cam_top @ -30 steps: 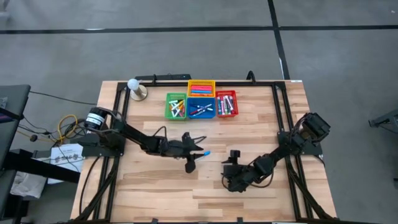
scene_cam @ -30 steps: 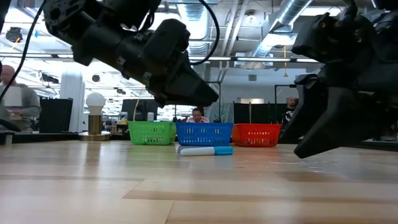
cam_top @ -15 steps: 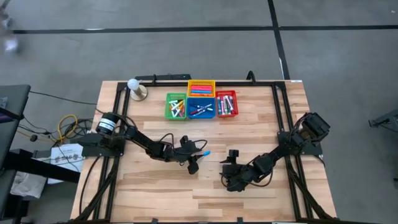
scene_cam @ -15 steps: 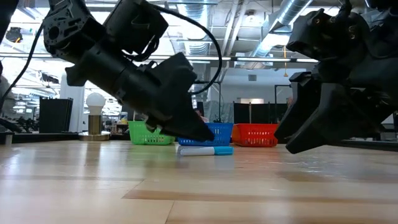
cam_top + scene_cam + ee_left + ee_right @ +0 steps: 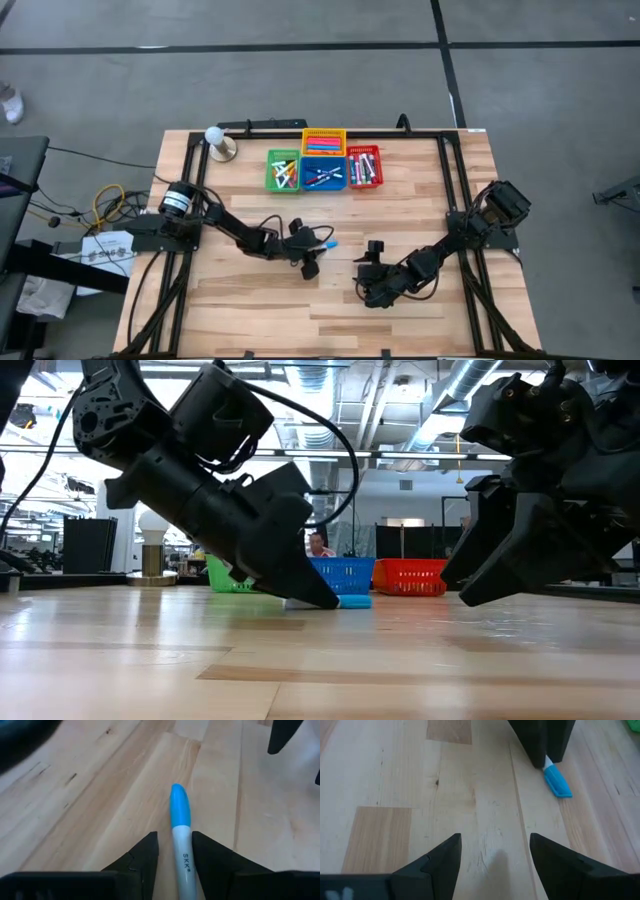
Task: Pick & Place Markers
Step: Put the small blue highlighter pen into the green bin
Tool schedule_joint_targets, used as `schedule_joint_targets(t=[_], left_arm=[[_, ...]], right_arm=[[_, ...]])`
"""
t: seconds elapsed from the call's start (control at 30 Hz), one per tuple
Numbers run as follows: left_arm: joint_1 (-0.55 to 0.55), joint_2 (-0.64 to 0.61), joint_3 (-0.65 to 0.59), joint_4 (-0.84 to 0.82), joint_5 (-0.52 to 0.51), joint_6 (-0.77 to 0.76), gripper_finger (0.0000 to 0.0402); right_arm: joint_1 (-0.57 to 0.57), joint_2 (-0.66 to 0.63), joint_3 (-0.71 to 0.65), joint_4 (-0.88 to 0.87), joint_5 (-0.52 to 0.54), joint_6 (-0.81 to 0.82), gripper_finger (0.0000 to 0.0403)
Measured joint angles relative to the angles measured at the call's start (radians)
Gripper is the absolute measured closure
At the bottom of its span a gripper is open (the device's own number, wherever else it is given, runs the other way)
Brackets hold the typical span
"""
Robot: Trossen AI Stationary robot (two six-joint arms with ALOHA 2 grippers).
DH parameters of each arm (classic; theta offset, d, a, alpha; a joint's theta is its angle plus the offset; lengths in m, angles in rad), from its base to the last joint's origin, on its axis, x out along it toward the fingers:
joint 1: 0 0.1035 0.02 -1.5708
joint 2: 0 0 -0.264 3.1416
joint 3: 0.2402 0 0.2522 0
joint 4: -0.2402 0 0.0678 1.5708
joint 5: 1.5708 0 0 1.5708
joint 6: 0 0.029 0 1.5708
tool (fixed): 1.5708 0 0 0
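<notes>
Left end effector (image 5: 174, 851) now lower, fingers astride the blue-capped marker (image 5: 180, 827) on the table (image 5: 90, 805).

light wood plank table (image 5: 250, 310), black frame rails along left, right and far edges. directly on it: four small baskets clustered at far centre, green basket (image 5: 283, 170), blue basket (image 5: 324, 174), red basket (image 5: 364, 167) in a row, touching, yellow basket (image 5: 323, 140) just behind the blue one, all with markers inside. small lamp with white round bulb (image 5: 219, 142) at far left, near the green basket. one loose marker (image 5: 181, 840), white barrel, blue cap, lying flat mid-table.
</notes>
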Motion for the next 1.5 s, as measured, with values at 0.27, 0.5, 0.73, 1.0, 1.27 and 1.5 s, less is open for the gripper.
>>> schedule_joint_targets(t=[0.27,0.5,0.73,1.0,1.27,1.5], left_arm=[[0.029,-0.001,0.002,-0.051,0.012,0.025,0.0317],[0.032,-0.027,-0.001,-0.071,0.008,0.091,0.0365],[0.047,-0.145,-0.006,-0.122,-0.008,0.122,0.036],[0.051,-0.319,-0.004,-0.242,-0.077,0.16,0.036],[0.171,-0.56,-0.033,-0.424,-0.313,0.161,0.036],[0.464,-0.644,-0.114,-0.417,-0.241,0.098,0.0359]], right_arm=[[0.0,0.0,0.0,0.0,0.0,0.0,0.0177],[0.0,0.0,0.0,0.0,0.0,0.001,0.0177],[0.001,0.0,0.0,0.0,0.0,0.0,0.0177],[0.002,0.0,0.0,0.0,0.0,-0.007,0.0177],[0.002,0.0,0.0,-0.001,0.0,-0.007,0.0177],[0.002,0.0,0.0,-0.001,0.0,-0.007,0.0177]])
